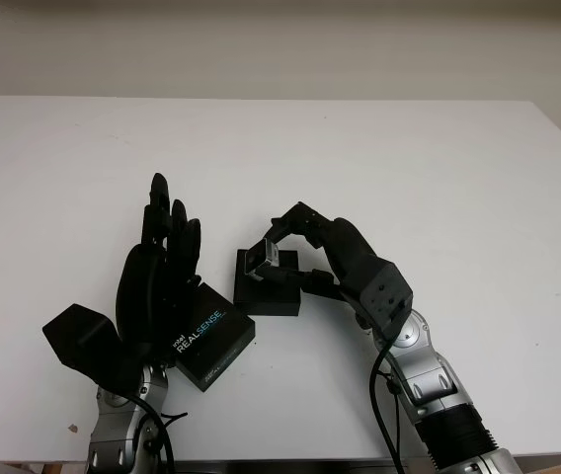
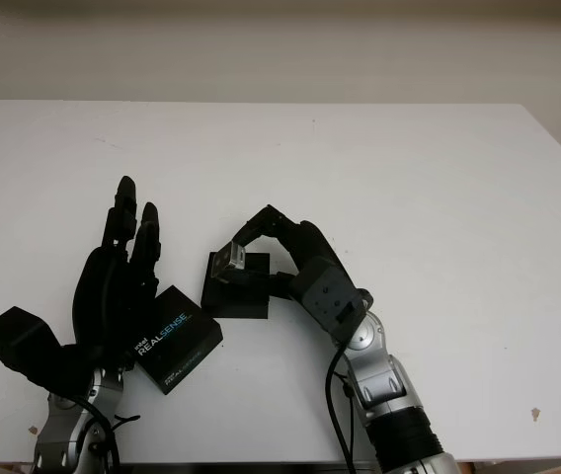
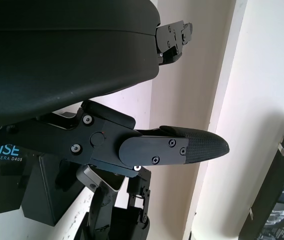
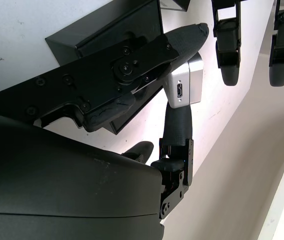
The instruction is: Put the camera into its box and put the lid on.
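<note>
The right hand [image 1: 295, 259] covers part of the camera [image 1: 261, 259]; its lens face can be made out. The left hand [image 1: 152, 286] overlaps one end of the lid [image 1: 208, 341], leaving its printed name readable. The box [image 1: 269, 286] interior is not discernible.

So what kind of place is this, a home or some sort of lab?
Probably a lab or test bench: a plain white table against a bare wall, holding just a RealSense lid and open box, where the right hand holds a small camera. The left hand is beside the lid.
</note>
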Controlling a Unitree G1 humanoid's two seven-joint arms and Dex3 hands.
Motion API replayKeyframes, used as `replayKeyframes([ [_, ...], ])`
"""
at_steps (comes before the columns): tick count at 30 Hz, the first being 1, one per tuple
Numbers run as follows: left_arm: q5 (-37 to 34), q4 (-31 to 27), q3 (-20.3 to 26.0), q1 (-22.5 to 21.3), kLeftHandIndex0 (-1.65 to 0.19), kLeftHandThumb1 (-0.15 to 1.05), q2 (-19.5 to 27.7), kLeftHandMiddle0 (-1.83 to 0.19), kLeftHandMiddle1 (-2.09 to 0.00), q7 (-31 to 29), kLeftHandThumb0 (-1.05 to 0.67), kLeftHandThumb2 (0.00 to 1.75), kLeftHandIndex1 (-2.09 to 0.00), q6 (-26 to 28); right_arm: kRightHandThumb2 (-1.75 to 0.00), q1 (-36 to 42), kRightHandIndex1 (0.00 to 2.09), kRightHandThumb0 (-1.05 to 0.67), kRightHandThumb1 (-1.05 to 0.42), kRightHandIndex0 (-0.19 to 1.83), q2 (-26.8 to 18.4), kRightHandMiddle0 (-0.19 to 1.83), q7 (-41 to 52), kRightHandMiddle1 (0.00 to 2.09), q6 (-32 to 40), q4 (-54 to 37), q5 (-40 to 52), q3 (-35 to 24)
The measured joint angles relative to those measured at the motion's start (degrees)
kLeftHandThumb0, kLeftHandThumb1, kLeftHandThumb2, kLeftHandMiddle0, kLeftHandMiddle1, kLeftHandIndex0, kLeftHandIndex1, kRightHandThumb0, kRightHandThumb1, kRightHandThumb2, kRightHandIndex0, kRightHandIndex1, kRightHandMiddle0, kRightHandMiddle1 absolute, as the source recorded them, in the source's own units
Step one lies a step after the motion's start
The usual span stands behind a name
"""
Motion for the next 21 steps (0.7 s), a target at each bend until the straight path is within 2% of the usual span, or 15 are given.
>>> replayKeyframes([
  [21,0.01,-0.21,0.01,0.05,0.19,1.05,0.05,0.19,0.0,0.03,-0.76,0.38,0.0,0.29,-0.05,-0.06,0.63,-0.42,-1.04,0.11,2.17,0.37,-2.92,1.75,-2.14,5.92,0.1,-0.73],
])
